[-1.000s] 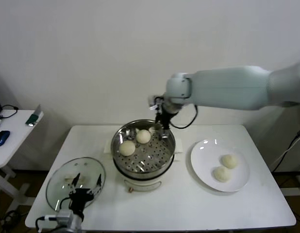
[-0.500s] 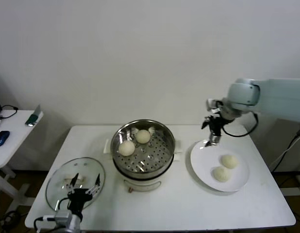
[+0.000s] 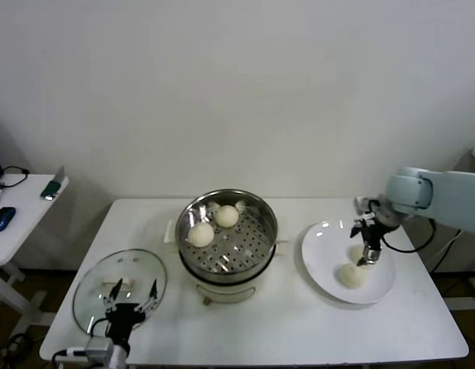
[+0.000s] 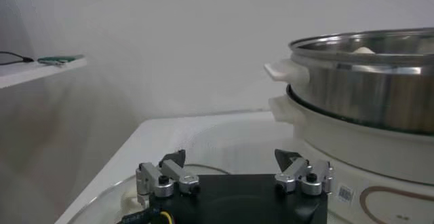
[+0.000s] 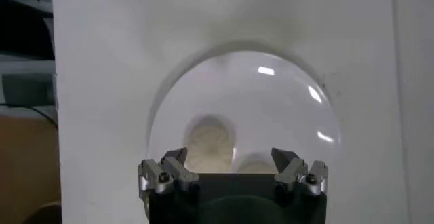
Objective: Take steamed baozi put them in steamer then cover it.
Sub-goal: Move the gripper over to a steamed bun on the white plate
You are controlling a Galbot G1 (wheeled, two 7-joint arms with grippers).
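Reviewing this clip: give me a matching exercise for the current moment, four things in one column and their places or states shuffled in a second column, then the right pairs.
Things:
1. lid
2. steamer
3. plate
4. right gripper

Places or states:
A. holds two buns, at the table's right
B. open and empty, above the plate's buns
C. lies flat on the table, left of the pot, with the open left gripper over it
D. uncovered, with two buns inside

Pairs: 1-C, 2-D, 3-A, 4-B
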